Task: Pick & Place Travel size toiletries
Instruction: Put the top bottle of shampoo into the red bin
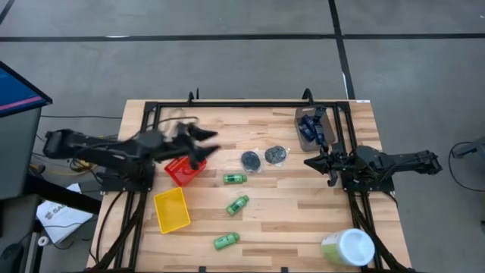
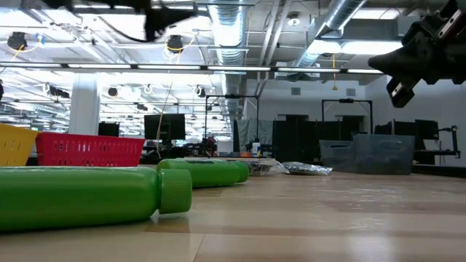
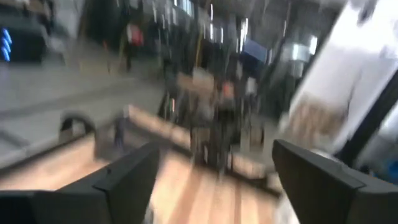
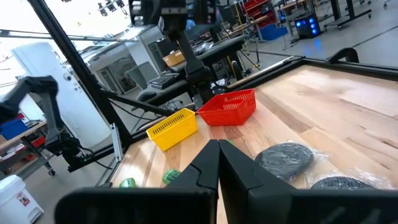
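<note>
The left gripper [image 1: 203, 145] hangs above the table [image 1: 303, 220] over the red bin [image 1: 184, 170], its fingers [image 3: 127, 180] spread well apart, with nothing between them. The right gripper [image 1: 314, 163] sits near the table's right edge, just beside the grey-brown bin [image 1: 307, 136] that holds the dark blue tubes [image 1: 312, 129] at the far right corner; its fingers [image 4: 208, 168] are pressed together, empty. Between the two grippers lie the two dark grey discs [image 1: 262, 158], side by side in the middle of the table, well clear of every edge. One green bottle [image 1: 234, 178] lies just nearer than the discs, a second [image 1: 238, 205] nearer still, and a third [image 1: 226, 241] close to the near edge. The yellow bin [image 1: 172, 210] stands toward the near left, beside the red bin. The large pale tub [image 1: 348, 248] sits at the near right corner. Bare wood lies open from the discs across to the right arm and along the far edge between the bins.
</note>
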Controlling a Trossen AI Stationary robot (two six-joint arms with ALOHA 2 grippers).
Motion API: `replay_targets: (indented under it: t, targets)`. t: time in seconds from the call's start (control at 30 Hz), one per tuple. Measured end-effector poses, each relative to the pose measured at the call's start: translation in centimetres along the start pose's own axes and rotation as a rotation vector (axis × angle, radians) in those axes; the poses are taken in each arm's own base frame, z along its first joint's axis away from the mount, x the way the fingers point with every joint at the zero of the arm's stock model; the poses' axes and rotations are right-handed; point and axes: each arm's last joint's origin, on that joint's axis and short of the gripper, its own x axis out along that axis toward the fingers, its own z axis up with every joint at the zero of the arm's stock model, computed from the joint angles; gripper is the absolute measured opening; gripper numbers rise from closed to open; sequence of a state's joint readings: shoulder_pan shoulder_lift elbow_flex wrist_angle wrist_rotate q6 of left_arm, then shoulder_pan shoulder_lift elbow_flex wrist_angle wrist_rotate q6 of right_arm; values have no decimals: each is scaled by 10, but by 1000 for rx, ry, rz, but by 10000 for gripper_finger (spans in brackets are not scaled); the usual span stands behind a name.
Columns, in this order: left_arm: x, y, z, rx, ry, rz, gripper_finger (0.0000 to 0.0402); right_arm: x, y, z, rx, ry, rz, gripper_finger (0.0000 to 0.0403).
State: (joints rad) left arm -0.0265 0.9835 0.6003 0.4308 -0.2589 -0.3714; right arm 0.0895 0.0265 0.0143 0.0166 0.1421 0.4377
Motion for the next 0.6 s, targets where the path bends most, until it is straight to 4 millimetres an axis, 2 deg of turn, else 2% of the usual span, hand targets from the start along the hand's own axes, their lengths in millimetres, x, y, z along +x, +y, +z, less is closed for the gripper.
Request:
replay_targets:
  t: [0.13,0.3,0.43,0.6]
  targets:
    - [37,-4,-15,44,229,-3,342,0,0,0,0,0,0,0]
    - [72,-1,-36,84,403,-31,351,0,0,0,0,0,0,0]
    - [89,4,-60,132,503,-52,351,0,0,0,0,0,0,0]
    - [101,9,-97,184,622,-41,351,0,0,0,0,0,0,0]
